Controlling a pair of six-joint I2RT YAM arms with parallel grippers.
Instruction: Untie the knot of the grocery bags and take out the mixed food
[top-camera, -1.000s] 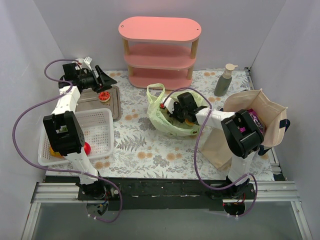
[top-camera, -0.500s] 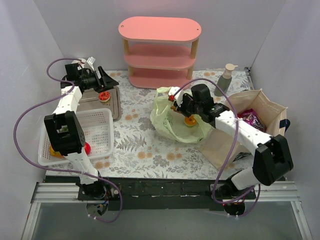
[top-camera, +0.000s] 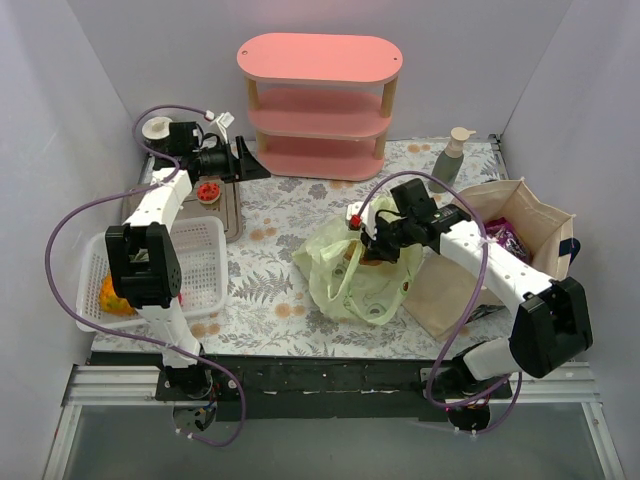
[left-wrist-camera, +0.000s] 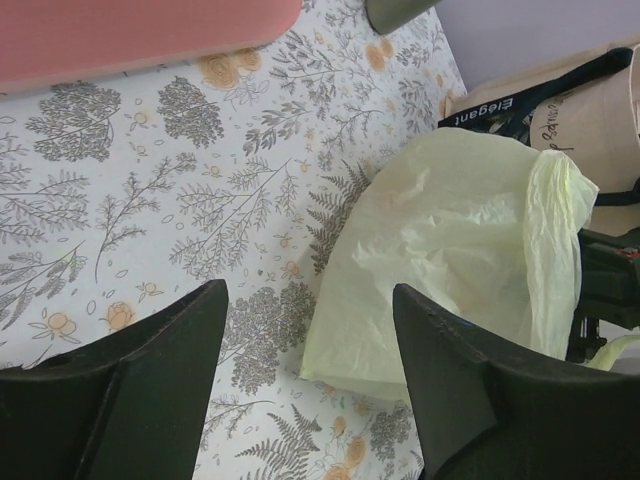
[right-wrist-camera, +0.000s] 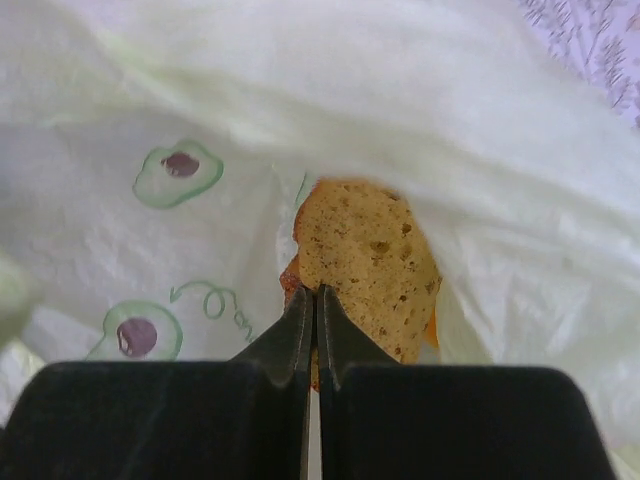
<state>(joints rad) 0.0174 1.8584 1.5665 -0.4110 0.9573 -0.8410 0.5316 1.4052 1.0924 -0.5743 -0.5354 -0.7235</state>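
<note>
The pale yellow-green plastic bag (top-camera: 345, 275) lies crumpled at mid-table, its mouth gaping and pulled up around my right gripper (top-camera: 375, 245). This gripper is inside the bag and shut, its tips (right-wrist-camera: 316, 292) against the lower edge of a tan pastry slice (right-wrist-camera: 365, 265). Whether anything thin is pinched I cannot tell. The knot is out of view. The beige tote (top-camera: 520, 215) with navy handles stands at the right, purple packets (top-camera: 500, 238) inside. My left gripper (top-camera: 250, 165) hovers open at the back left, holding nothing. In its wrist view the gripper (left-wrist-camera: 308, 295) looks across at the bag (left-wrist-camera: 450, 250) and tote (left-wrist-camera: 590, 110).
A pink shelf (top-camera: 320, 100) stands at the back. A soap bottle (top-camera: 450, 160) is beside it. A grey tray (top-camera: 225, 215) holds a small red pastry (top-camera: 207, 190). A white mesh basket (top-camera: 190, 265) at the left holds orange and red fruit. Walls close in on both sides.
My right gripper moved toward the front and drew the plastic bag with it, stretching it upward. My left gripper swung to the right along the back.
</note>
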